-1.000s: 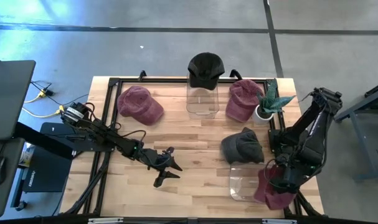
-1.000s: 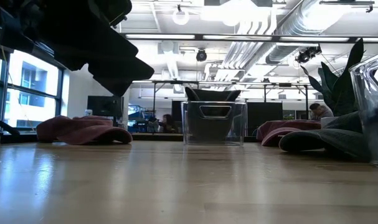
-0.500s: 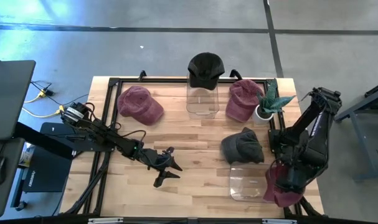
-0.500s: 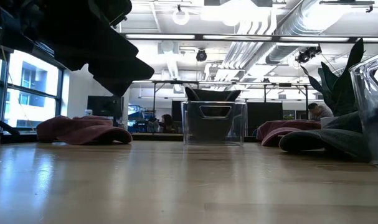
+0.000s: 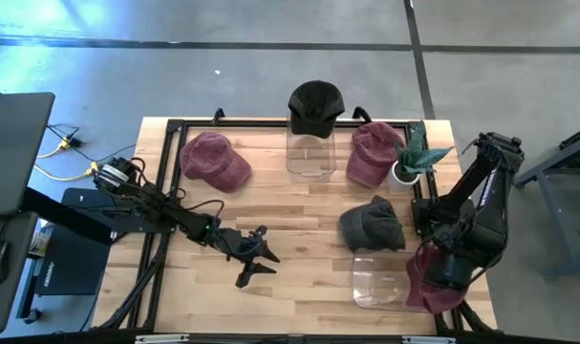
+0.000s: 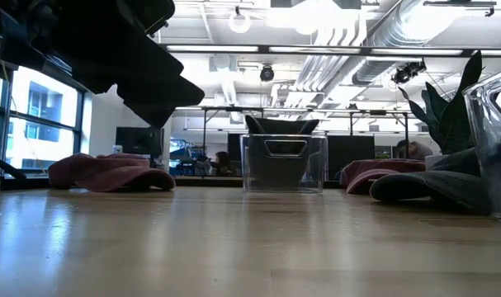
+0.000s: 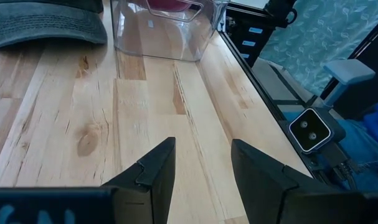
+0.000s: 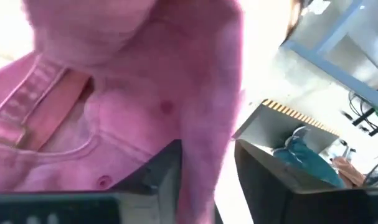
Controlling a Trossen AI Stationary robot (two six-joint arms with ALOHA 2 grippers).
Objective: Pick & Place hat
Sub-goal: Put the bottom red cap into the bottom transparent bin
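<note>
Maroon hat [image 5: 425, 285] at tabletop's [image 5: 299, 210] near right corner, draped against clear bin [image 5: 377, 279], right gripper [image 5: 442, 272] on it. Right wrist view: fabric fold [image 8: 204, 106] between jaws, jaws parted; cannot tell whether pinching. Left gripper [image 5: 256, 260] low over bare wood left of centre, jaws spread, nothing held. Grey hat [image 5: 373, 224] just behind bin.

Probably an open-plan lab or workshop, exposed ceiling ducts [image 6: 374, 33], concrete floor [image 5: 175, 76], wooden worktable [image 5: 299, 205]
</note>
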